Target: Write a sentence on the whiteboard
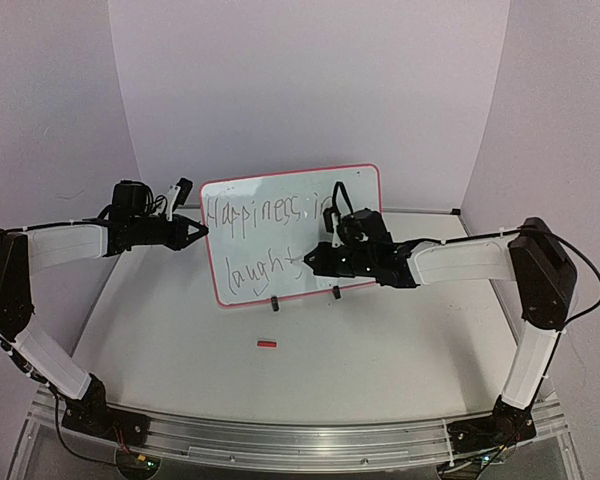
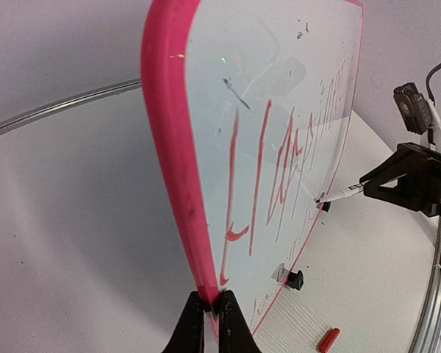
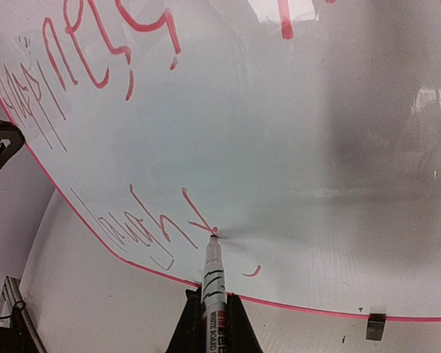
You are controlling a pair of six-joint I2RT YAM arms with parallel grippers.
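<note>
The left claw [image 1: 201,232] was pinched shut on the left edge of the whiteboard [image 1: 280,240]; board stood upright mid-table [image 1: 400,340] toward the far edge; sentence [image 1: 265,212] read "Happiness in" over unfinished "laught"; right claw [image 1: 313,262] was closed around a marker [image 3: 212,283], tip touching the board.

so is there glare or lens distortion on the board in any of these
top external: even light, the sentence thin and faint on the whiteboard; left wrist: wide lens bows the frame, pale reflections near the top; right wrist: bright glare patch upper right, marker sharp
</note>
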